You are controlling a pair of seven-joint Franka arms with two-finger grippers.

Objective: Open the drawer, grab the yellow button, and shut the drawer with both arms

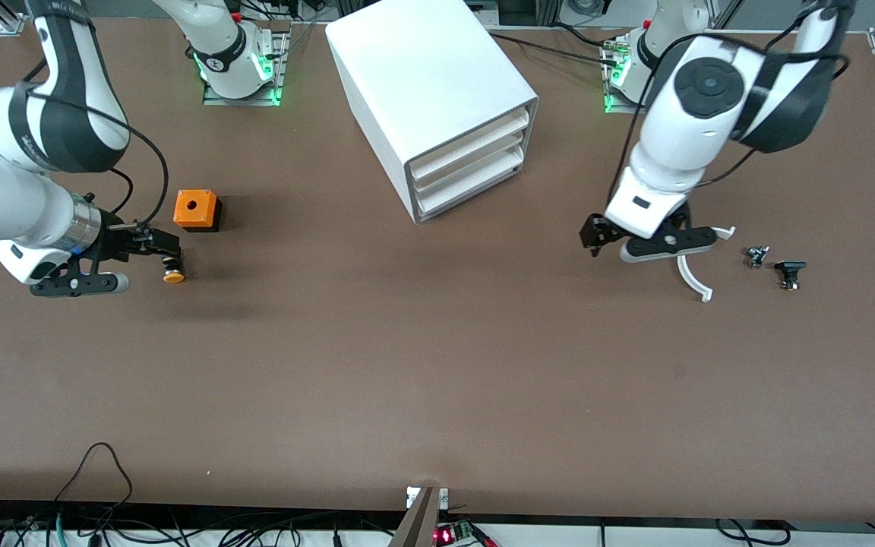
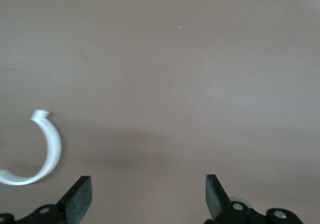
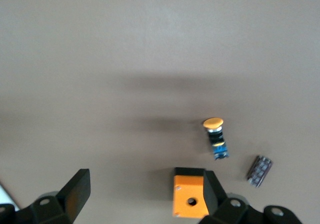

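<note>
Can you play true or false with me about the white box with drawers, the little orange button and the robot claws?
1. Both drawers of the white cabinet are shut. True.
2. The button is inside the top drawer. False: it lies on the table, near the orange cube.
3. The right claw is squeezing the button. False: its fingers are open and the button lies free on the table.
4. The left claw is open and holds nothing. True: it is over bare table, near a curved white piece.
5. The orange cube has a hole in its top. True.
</note>
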